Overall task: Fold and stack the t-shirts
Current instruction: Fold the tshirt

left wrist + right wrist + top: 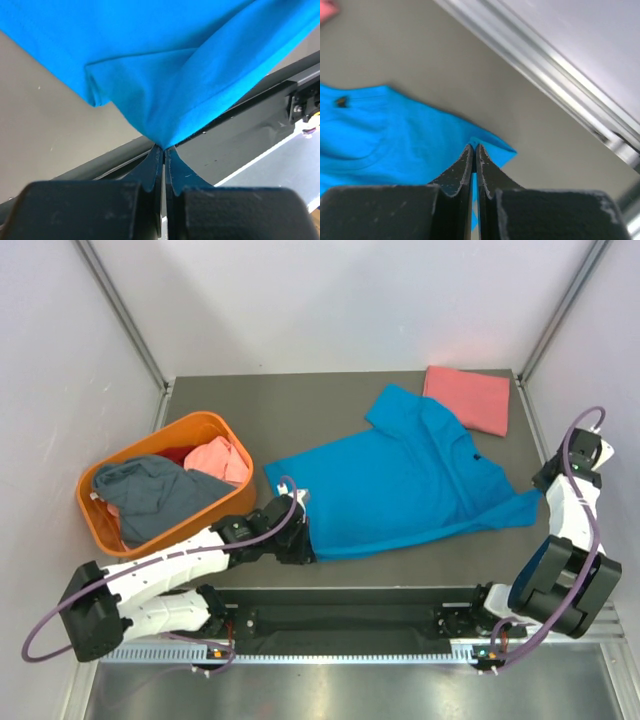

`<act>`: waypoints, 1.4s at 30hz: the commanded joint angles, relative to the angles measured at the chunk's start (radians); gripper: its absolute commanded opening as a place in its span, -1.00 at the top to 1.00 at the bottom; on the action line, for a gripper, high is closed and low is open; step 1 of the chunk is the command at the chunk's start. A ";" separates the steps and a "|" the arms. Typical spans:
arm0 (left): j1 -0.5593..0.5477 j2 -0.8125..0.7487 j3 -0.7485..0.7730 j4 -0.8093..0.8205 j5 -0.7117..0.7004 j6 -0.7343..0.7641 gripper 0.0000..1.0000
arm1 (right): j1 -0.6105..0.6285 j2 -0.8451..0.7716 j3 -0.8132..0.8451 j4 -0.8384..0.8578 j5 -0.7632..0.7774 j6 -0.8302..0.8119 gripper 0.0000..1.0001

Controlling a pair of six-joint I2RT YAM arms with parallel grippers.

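Blue t-shirt (400, 480): lies spread open and unfolded in the middle of the surface (300, 410), hem toward the left, collar and sleeves toward the right.
Pink folded t-shirt (468, 398): a flat salmon-pink rectangle at the far right corner of the surface, close to the far sleeve of the blue t-shirt; no overlap is visible.
Orange basket (190, 420): stands at the left of the surface, beside the hem end of the blue t-shirt. It holds a crumpled grey-blue t-shirt (155, 495) and a crumpled salmon-pink t-shirt (220, 458). A darker red cloth shows between them; what it is cannot be told.
Work done: one shirt appears folded and set down as the start of the stack.
Work left: judged early in the task. The blue t-shirt has no fold in it yet, and at least two shirts wait in the basket.
Left jaws: closed to a thin slit, pinching the hem edge of the blue t-shirt. The left wrist view shows the cloth drawn into a peak that runs down into the slit.
Right jaws: closed likewise, nipping the tip of the near sleeve at the right end of the blue t-shirt. A sliver of blue cloth shows between them.
Step in hand: both ends are gripped, which suggests straightening or a first fold.
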 commanded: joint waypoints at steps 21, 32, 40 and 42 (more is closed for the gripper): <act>0.144 0.311 0.184 0.046 -0.118 0.095 1.00 | 0.166 0.450 0.038 0.418 -0.434 0.140 1.00; 0.161 0.377 0.141 0.025 -0.109 0.071 1.00 | 0.145 0.420 0.029 0.190 -0.031 0.153 1.00; 0.161 0.370 0.172 -0.072 -0.195 0.099 1.00 | 0.025 0.265 -0.141 0.169 0.009 0.175 1.00; 0.161 0.364 0.173 -0.075 -0.183 0.096 1.00 | 0.008 0.216 -0.164 0.160 0.030 0.183 1.00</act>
